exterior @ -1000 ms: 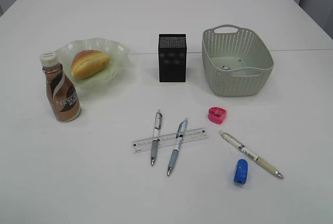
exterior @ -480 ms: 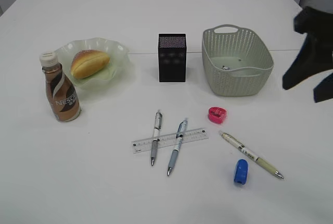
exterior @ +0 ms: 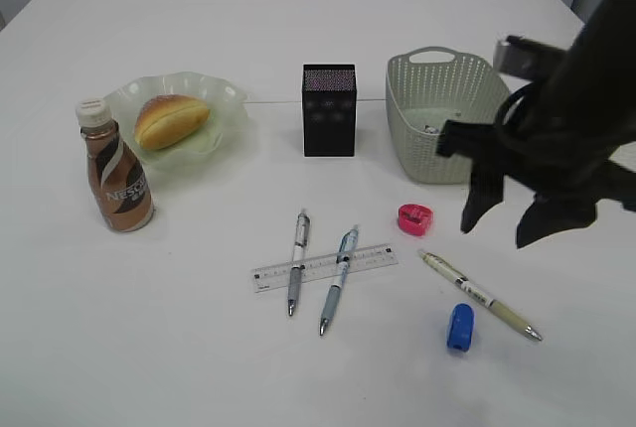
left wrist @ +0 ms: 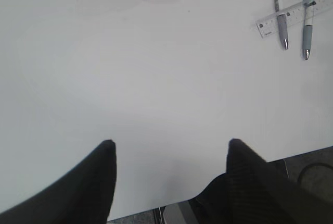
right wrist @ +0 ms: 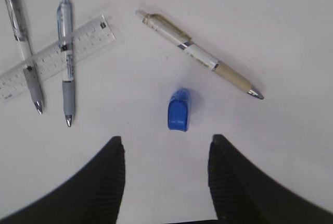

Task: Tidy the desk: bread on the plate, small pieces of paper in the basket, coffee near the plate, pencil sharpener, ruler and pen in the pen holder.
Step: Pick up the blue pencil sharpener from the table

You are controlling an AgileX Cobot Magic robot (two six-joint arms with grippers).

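We list right gripper (right wrist: 165, 146) parted, empty, above blue sharpener (right wrist: 178, 110), left gripper (left wrist: 169, 148) parted, empty, bread (exterior: 171, 119) on plate (exterior: 225, 99).

You have three pens: two (exterior: 298, 261) (exterior: 339, 279) lying across the one ruler (exterior: 325, 267), a third (exterior: 480, 296) apart. Two sharpeners, one pink (exterior: 415, 218) and one blue (exterior: 459, 327). One bun (exterior: 171, 119), one plate (exterior: 225, 99), one bottle (exterior: 117, 179), one holder (exterior: 329, 110), one basket (exterior: 422, 109).
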